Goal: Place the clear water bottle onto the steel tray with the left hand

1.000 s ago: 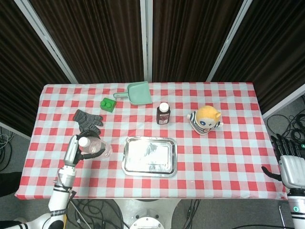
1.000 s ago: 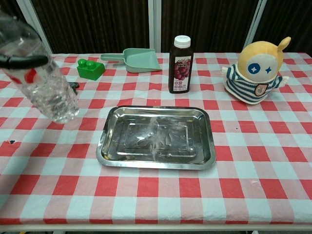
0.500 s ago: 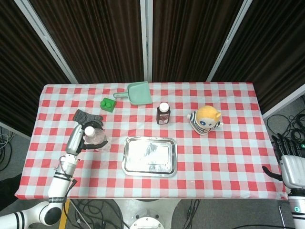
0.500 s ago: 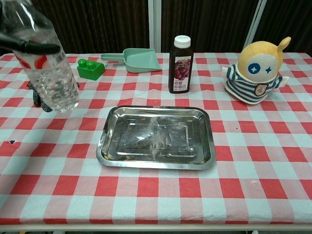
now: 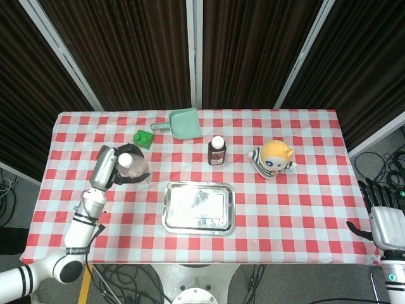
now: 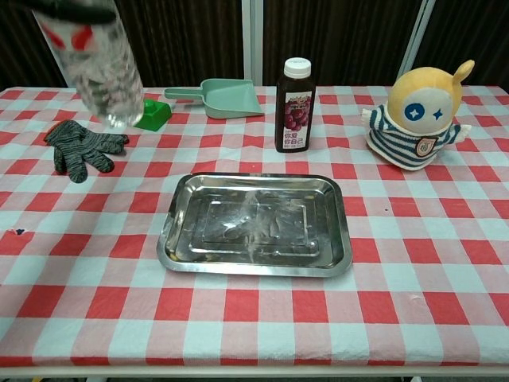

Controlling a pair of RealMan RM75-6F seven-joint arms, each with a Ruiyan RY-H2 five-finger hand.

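Left hand (image 5: 104, 168) has its fingers wrapped around the clear water bottle (image 5: 131, 168), holding it up off the table at the left of the frame, well left of the steel tray (image 5: 198, 207). Right hand (image 5: 386, 223) sits at the lower right edge, fingers loose, nothing in it.

Left robot hand (image 5: 109, 170) raised above desk (image 5: 304, 209), fingers wrapped in a grip; right robot hand (image 5: 385, 218) idle, fingers apart.

your clear water bottle (image 6: 99, 68) runs off the chest view's top edge; it hides part of the green block (image 6: 153, 115).
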